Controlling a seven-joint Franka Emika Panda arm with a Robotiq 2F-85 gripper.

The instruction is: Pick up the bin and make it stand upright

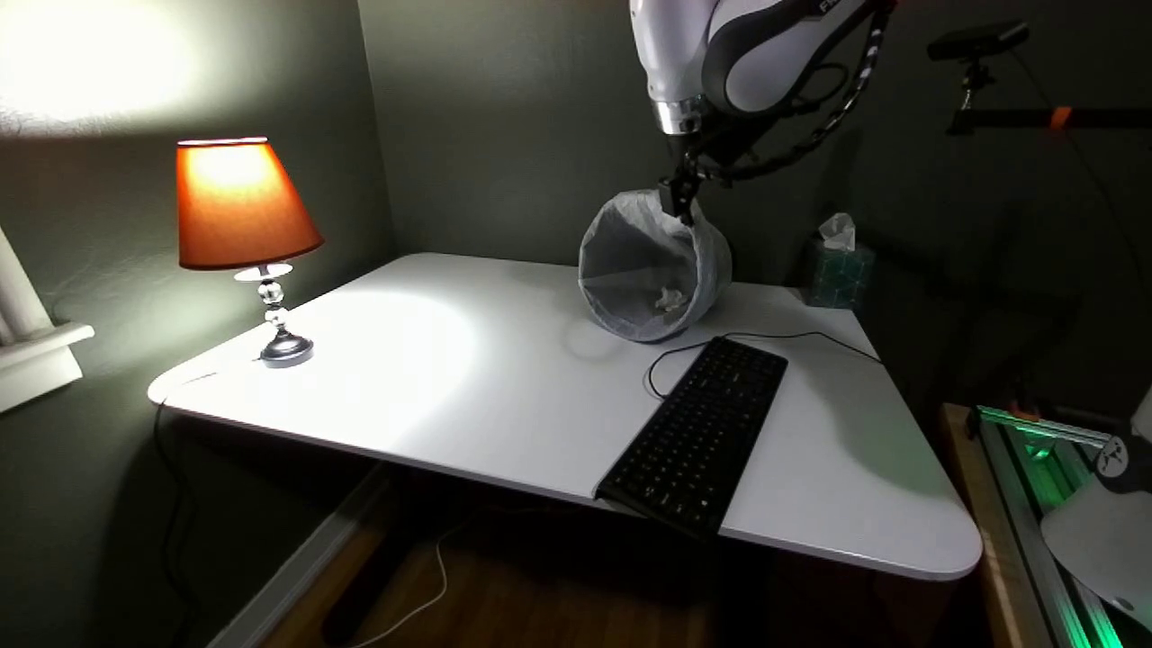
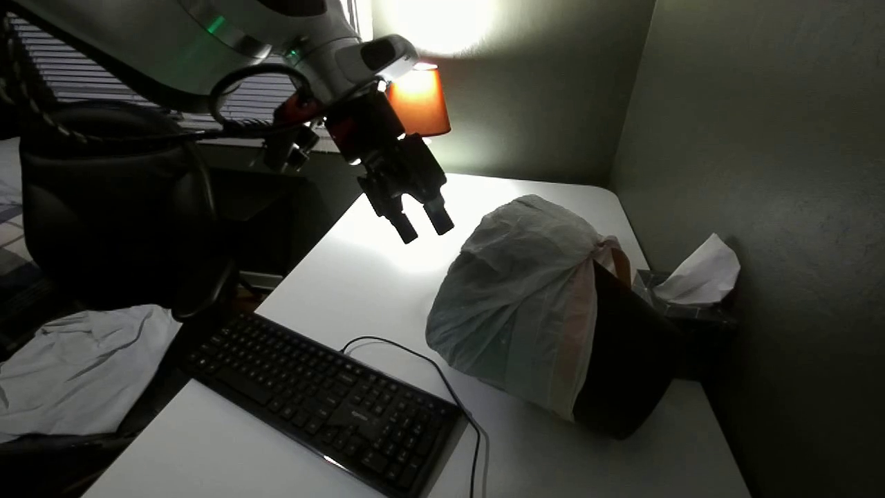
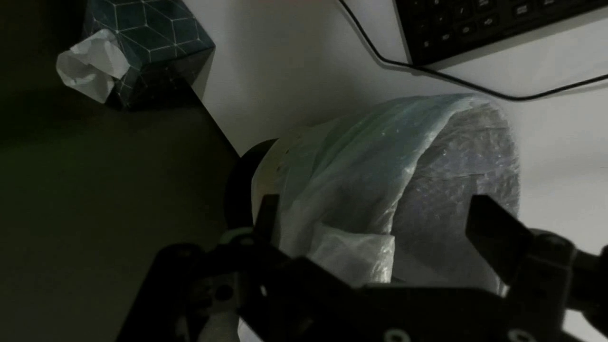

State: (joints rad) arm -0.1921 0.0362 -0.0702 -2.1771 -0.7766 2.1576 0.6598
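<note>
In the wrist view, the tool (image 3: pixel 375 204) blots out part of the bin (image 3: pixel 351 175)! Near the bin, the view's edges clip the keyboard (image 3: pixel 479 28). Inside the bin, in an exterior view, a whitish scrap (image 1: pixel 670 300) is too small to name! Above the bin, the arm (image 1: pixel 670 49) is cut by the top edge. Past the bin, in an exterior view, the tissue box (image 2: pixel 702 321) is partly hidden!
</note>
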